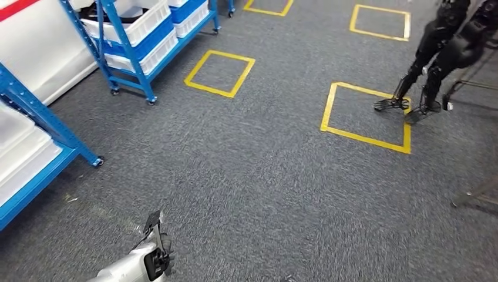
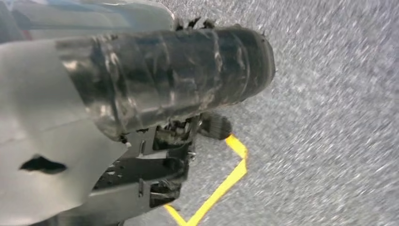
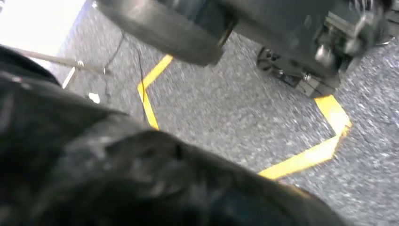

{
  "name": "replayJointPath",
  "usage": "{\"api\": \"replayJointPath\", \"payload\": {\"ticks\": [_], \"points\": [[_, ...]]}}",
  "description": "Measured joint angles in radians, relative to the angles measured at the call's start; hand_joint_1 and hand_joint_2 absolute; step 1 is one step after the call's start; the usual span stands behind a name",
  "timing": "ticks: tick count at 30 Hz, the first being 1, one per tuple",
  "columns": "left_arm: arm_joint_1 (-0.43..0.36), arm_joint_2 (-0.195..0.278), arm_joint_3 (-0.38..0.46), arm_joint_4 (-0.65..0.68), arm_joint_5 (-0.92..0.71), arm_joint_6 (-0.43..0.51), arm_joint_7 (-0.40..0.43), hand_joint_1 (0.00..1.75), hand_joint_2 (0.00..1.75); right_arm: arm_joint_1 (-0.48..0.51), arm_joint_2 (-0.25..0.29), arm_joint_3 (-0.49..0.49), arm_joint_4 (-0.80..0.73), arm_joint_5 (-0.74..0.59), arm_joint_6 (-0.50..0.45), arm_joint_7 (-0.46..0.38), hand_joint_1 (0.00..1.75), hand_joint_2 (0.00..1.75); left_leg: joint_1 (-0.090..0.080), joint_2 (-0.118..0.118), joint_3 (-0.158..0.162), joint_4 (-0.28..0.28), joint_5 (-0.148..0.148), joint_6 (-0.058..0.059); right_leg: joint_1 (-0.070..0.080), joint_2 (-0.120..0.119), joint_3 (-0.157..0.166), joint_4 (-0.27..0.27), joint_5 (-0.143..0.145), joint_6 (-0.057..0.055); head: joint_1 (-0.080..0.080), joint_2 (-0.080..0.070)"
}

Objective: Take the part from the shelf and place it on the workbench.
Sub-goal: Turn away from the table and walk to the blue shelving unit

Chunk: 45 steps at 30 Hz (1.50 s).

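We see blue shelves (image 1: 132,44) with white bins (image 1: 138,23) at the left of a grey carpet (image 1: 264,176) marked with yellow squares (image 1: 220,72). We cannot tell which bin holds the part. Our left hand (image 1: 154,249) hangs low over the floor, our right hand (image 3: 117,179) is a dark blur, and we cannot tell either grip.

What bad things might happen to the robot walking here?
It might bump the blue shelf, whose leg and wheel stick out onto the carpet close on its left. Another black robot stands ahead on the right, so they might collide if it heads that way. The pictures are blurred from motion, so judging where the bins are may be harder.
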Motion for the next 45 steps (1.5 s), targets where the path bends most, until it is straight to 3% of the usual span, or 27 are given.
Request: {"api": "replayJointPath", "payload": {"ticks": [1,3,5,7,9,10,11,12,14,16,18,20,22,24,25,26,27,29,31,32,34,36,38,40,41,43,45], "points": [[0.0,0.001,0.0,0.0,-0.004,0.0,0.004,0.0,0.0,-0.002,0.001,0.004,0.0,0.0,0.001,0.002,0.0,0.0,0.001,-0.011,-0.005,0.001,0.001,-0.006,0.002,0.003,0.003,-0.001,-0.004,-0.005,0.001,0.0],[0.003,0.005,0.0,0.0,-0.016,0.0,0.014,0.0,0.0,-0.006,0.003,0.013,0.0,0.0,0.001,0.007,0.0,0.0,0.005,-0.019,-0.012,0.0,0.004,-0.017,0.003,-0.02,0.006,-0.005,0.0,-0.019,0.001,0.0],[0.004,0.01,0.0,0.0,-0.026,0.0,0.018,0.0,0.0,-0.01,0.006,0.016,-0.001,-0.002,0.0,0.009,0.0,0.0,0.003,0.033,-0.033,0.038,-0.017,-0.027,0.003,-0.044,0.014,-0.014,0.003,-0.033,-0.005,0.0],[-0.001,0.008,0.0,0.0,-0.03,0.0,0.017,0.0,0.0,-0.011,0.009,0.019,-0.001,-0.004,-0.001,0.009,0.0,0.0,0.002,0.099,-0.089,0.149,-0.066,-0.035,0.006,-0.073,0.02,-0.017,0.001,-0.042,-0.012,0.0],[-0.004,0.007,0.0,0.0,-0.031,0.0,0.019,0.0,0.0,-0.01,0.01,0.025,0.0,-0.006,0.0,0.009,0.0,0.0,0.006,0.118,-0.15,0.256,-0.098,-0.04,0.01,-0.103,0.023,-0.017,-0.003,-0.046,-0.013,0.0],[-0.003,0.007,0.0,0.0,-0.033,0.0,0.024,0.0,0.0,-0.01,0.01,0.028,0.001,-0.006,0.0,0.01,0.0,0.0,0.007,0.12,-0.159,0.267,-0.09,-0.041,0.011,-0.117,0.025,-0.017,-0.006,-0.047,-0.013,0.0],[-0.003,0.007,0.0,0.0,-0.035,0.0,0.03,0.0,0.0,-0.011,0.01,0.03,0.001,-0.007,0.001,0.01,0.0,0.0,0.007,0.123,-0.145,0.237,-0.065,-0.039,0.011,-0.13,0.028,-0.017,-0.009,-0.046,-0.013,0.0],[-0.003,0.008,0.0,0.0,-0.038,0.0,0.037,0.0,0.0,-0.011,0.01,0.032,0.001,-0.008,0.001,0.01,0.0,0.0,0.006,0.134,-0.113,0.173,-0.028,-0.035,0.012,-0.143,0.033,-0.017,-0.012,-0.045,-0.013,0.0],[-0.006,0.009,0.0,0.0,-0.042,-0.001,0.046,0.0,0.0,-0.013,0.011,0.033,0.0,-0.01,0.001,0.009,0.0,0.0,-0.004,0.174,-0.043,0.04,0.02,-0.023,0.016,-0.166,0.044,-0.019,-0.02,-0.039,-0.013,0.0],[-0.009,0.009,0.0,0.0,-0.044,-0.002,0.049,0.0,0.0,-0.015,0.012,0.035,0.001,-0.01,0.001,0.009,0.0,0.0,-0.014,0.191,-0.019,-0.007,0.023,-0.012,0.02,-0.186,0.052,-0.025,-0.025,-0.029,-0.012,0.0],[-0.008,0.013,0.0,0.0,-0.045,-0.003,0.049,0.0,0.0,-0.017,0.014,0.039,0.0,-0.01,0.001,0.01,0.0,0.0,-0.012,0.166,-0.015,-0.016,0.027,-0.003,0.022,-0.202,0.061,-0.034,-0.029,-0.017,-0.012,0.0],[-0.006,0.015,0.0,0.0,-0.045,-0.004,0.048,0.0,0.0,-0.02,0.016,0.041,-0.001,-0.012,0.003,0.009,0.0,0.0,-0.006,0.145,-0.002,-0.033,0.033,0.006,0.021,-0.169,0.059,-0.013,-0.048,-0.009,-0.007,0.0],[-0.008,0.015,0.0,0.0,-0.044,-0.011,0.047,0.0,0.0,-0.021,0.016,0.041,-0.001,-0.022,0.009,0.005,0.0,0.0,-0.003,0.125,0.006,-0.04,0.035,0.014,0.019,-0.111,0.012,0.085,-0.097,-0.007,-0.001,0.0],[-0.009,0.016,0.0,0.0,-0.044,-0.019,0.046,0.0,0.0,-0.017,0.016,0.041,-0.001,-0.034,0.015,-0.003,0.0,0.0,-0.004,0.099,0.006,-0.039,0.033,0.02,0.019,-0.087,-0.061,0.214,-0.141,-0.006,0.001,0.0],[-0.008,0.016,0.0,0.0,-0.044,-0.022,0.046,0.0,0.0,-0.015,0.016,0.041,-0.001,-0.037,0.015,-0.006,0.0,0.0,-0.005,0.083,0.006,-0.037,0.032,0.021,0.019,-0.085,-0.084,0.244,-0.139,-0.005,0.002,0.0],[-0.007,0.016,0.0,0.0,-0.044,-0.024,0.047,0.0,0.0,-0.014,0.016,0.041,-0.001,-0.04,0.016,-0.008,0.0,0.0,-0.004,0.067,0.006,-0.034,0.031,0.02,0.017,-0.082,-0.089,0.237,-0.117,-0.005,0.002,0.0],[-0.006,0.016,0.0,0.0,-0.044,-0.025,0.047,0.0,0.0,-0.014,0.016,0.041,-0.001,-0.04,0.015,-0.009,0.0,0.0,-0.003,0.051,0.006,-0.03,0.028,0.018,0.015,-0.078,-0.075,0.189,-0.078,-0.004,0.002,0.0],[-0.006,0.016,0.0,0.0,-0.044,-0.028,0.048,0.0,0.0,-0.017,0.016,0.041,-0.001,-0.041,0.015,-0.009,0.0,0.0,-0.001,0.023,0.001,-0.015,0.02,0.009,0.007,-0.036,-0.027,0.06,-0.012,-0.003,0.003,0.0],[-0.008,0.017,-0.001,-0.001,-0.044,-0.031,0.049,0.0,0.0,-0.018,0.016,0.041,0.0,-0.042,0.015,-0.009,0.0,0.0,0.001,-0.002,-0.01,-0.002,0.014,-0.004,0.002,0.003,-0.001,-0.001,0.004,-0.004,0.003,0.0],[-0.009,0.018,-0.003,-0.001,-0.044,-0.032,0.049,0.0,0.0,-0.018,0.016,0.041,0.0,-0.043,0.015,-0.008,0.0,0.0,0.003,-0.014,-0.015,-0.001,0.016,-0.01,0.004,0.005,0.002,-0.003,0.001,-0.007,0.002,0.0],[-0.006,0.021,-0.006,-0.001,-0.042,-0.035,0.053,0.0,0.0,-0.018,0.016,0.041,0.0,-0.044,0.015,-0.007,0.0,0.0,0.008,-0.026,-0.021,-0.003,0.019,-0.021,0.006,-0.019,0.008,-0.009,0.005,-0.018,0.001,0.0],[-0.005,0.022,-0.007,-0.001,-0.038,-0.039,0.067,0.0,0.0,-0.02,0.017,0.041,-0.001,-0.043,0.016,-0.008,0.0,0.0,0.005,0.024,-0.043,0.038,-0.004,-0.029,0.006,-0.045,0.017,-0.018,0.007,-0.03,-0.003,0.0],[-0.008,0.02,-0.008,-0.001,-0.037,-0.044,0.086,0.0,0.0,-0.019,0.018,0.041,0.0,-0.043,0.018,-0.008,0.0,0.0,0.002,0.092,-0.101,0.153,-0.056,-0.036,0.011,-0.074,0.024,-0.022,0.004,-0.038,-0.007,0.0],[-0.008,0.019,-0.008,-0.001,-0.036,-0.046,0.102,0.0,0.0,-0.017,0.018,0.041,0.0,-0.042,0.02,-0.007,0.0,0.0,0.004,0.114,-0.157,0.254,-0.085,-0.039,0.015,-0.104,0.028,-0.022,-0.001,-0.044,-0.007,0.0],[-0.007,0.02,-0.009,-0.001,-0.035,-0.047,0.108,0.0,0.0,-0.017,0.018,0.041,0.0,-0.042,0.021,-0.006,0.0,0.0,0.005,0.117,-0.161,0.261,-0.076,-0.039,0.017,-0.117,0.031,-0.022,-0.004,-0.044,-0.007,0.0],[-0.005,0.021,-0.01,-0.001,-0.035,-0.048,0.118,0.0,0.0,-0.019,0.018,0.041,0.0,-0.04,0.022,-0.006,0.0,0.0,0.004,0.132,-0.113,0.167,-0.017,-0.033,0.018,-0.142,0.04,-0.022,-0.011,-0.043,-0.007,0.0],[-0.008,0.021,-0.011,-0.001,-0.037,-0.048,0.121,0.0,0.0,-0.021,0.018,0.041,0.0,-0.038,0.025,-0.005,0.0,0.0,-0.008,0.172,-0.046,0.042,0.026,-0.022,0.022,-0.165,0.051,-0.023,-0.021,-0.036,-0.007,0.0]]}}
